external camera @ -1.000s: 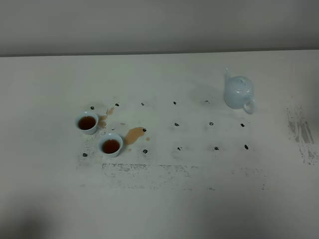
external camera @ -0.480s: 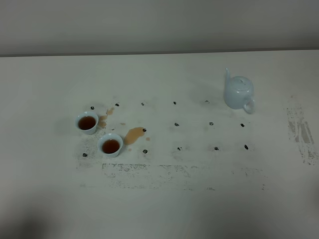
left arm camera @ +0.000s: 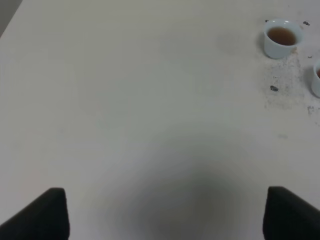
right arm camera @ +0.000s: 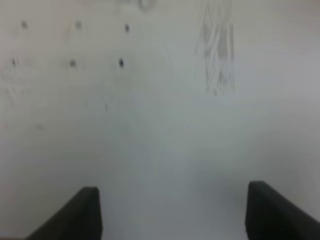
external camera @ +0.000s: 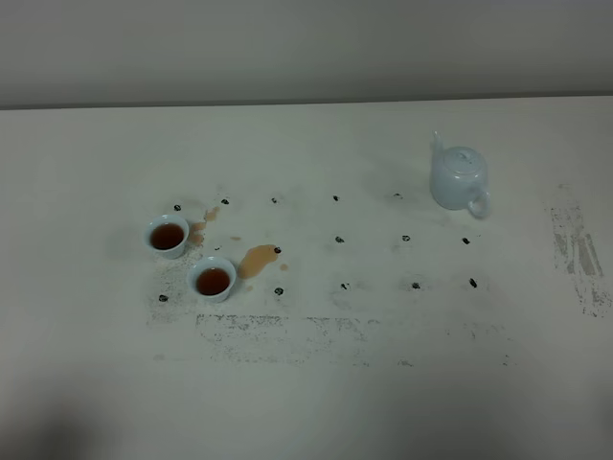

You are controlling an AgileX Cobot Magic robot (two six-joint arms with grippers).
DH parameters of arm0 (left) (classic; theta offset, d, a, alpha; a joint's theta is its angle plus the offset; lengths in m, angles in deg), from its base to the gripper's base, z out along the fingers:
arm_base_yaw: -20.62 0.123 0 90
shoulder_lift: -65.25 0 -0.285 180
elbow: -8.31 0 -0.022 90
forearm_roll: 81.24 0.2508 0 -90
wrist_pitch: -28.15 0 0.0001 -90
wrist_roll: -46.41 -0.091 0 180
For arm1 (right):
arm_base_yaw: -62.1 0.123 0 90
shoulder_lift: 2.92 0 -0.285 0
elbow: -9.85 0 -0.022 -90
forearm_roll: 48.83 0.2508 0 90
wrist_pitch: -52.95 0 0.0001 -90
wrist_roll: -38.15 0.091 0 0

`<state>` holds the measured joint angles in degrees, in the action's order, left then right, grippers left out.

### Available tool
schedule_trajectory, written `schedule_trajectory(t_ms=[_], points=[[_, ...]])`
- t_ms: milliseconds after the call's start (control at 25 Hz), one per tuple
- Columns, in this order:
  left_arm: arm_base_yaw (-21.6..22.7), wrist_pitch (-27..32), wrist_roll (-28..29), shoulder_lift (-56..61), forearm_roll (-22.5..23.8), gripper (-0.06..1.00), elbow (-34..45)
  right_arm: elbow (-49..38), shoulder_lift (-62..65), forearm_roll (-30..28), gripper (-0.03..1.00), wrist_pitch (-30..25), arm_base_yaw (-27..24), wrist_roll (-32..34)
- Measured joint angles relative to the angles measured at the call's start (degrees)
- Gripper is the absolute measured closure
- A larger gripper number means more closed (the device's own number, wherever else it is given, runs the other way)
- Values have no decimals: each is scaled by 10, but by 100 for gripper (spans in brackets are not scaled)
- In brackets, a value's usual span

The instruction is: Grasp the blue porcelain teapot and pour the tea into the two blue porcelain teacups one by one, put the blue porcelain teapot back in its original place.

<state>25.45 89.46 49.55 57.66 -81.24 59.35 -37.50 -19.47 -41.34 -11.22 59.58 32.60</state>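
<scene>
While standing upright on the white counter (external camera: 316, 144) at far right in the high view, points its short spout up and away toward the back-left and its loop handle toward the front-right: one blue porcelain teapot (external camera: 458, 178), knobbed lid on, long axis running diagonally from spout to handle. Well apart from it, at left: two blue porcelain teacups, alike and upright, mouths up, each holding brown tea. Farther back and more to the left, the rear teacup (external camera: 167, 235); just beside it toward the front-right, not touching, the front teacup (external camera: 213, 279). Beside the front teacup, on its right, one larger tea puddle (external camera: 257, 259); next to the rear teacup, a smaller tea splash (external camera: 197, 232). Scattered in rows between cups and teapot, small dark marks (external camera: 339, 239); at the far right edge, a grey scuffed patch (external camera: 578, 257). Seen from the left wrist: the left gripper (left arm camera: 162, 215) with both dark fingertips spread wide apart at the frame corners, nothing between them, hanging over bare counter, the rear teacup (left arm camera: 282, 38) far off and only an edge of the front teacup (left arm camera: 316, 78) showing. Seen from the right wrist, blurred: the right gripper (right arm camera: 172, 212) likewise spread wide and holding nothing, above bare counter, the scuffed patch (right arm camera: 219, 47) ahead of it.
</scene>
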Motion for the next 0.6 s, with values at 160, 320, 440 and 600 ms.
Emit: schedule_trajectory(t_ms=[160,320,440,600], points=[[0,0,0,0,0,19,0,0,57,-1,38,3,0,0],[0,0,0,0,0,19,0,0,90,-12,38,3,0,0],[0,0,0,0,0,19,0,0,91,-18,38,3,0,0],[0,0,0,0,0,19,0,0,91,-19,38,3,20,0]])
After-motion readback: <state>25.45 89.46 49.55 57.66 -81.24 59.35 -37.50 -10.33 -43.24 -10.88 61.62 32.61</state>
